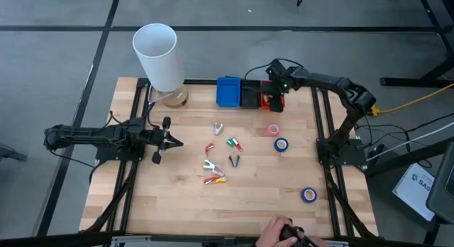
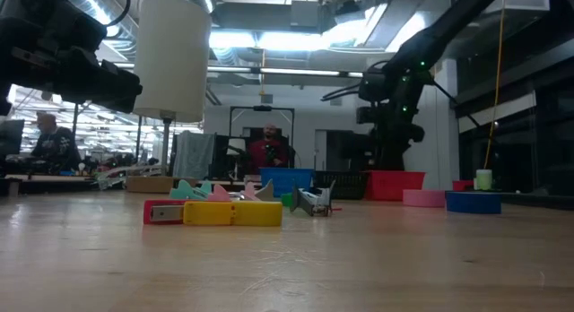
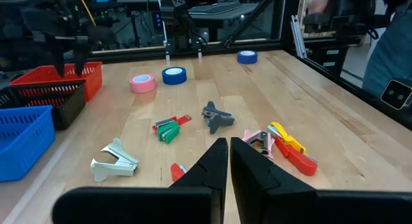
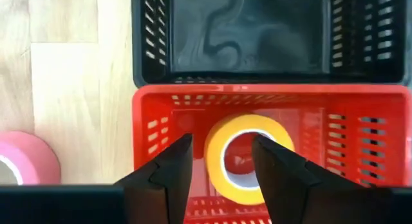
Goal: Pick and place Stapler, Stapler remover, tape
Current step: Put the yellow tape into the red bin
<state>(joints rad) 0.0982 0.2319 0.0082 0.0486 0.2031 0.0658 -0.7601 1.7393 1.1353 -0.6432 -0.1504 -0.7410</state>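
Hovering over red slotted plastic basket [image 4: 270,102], right hand [image 4: 222,161] open above yellow ring-shaped tape roll [image 4: 248,156] lying inside; light, rigid, grip across rim. Left hand [image 3: 228,161] closed.

wooden table [image 1: 177,204] with baskets [image 1: 228,91], tapes [image 1: 281,144]

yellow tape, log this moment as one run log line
yellow tape in red basket | right pincer open above it | left pincer shut, waiting | pink tape, two blue tapes on table
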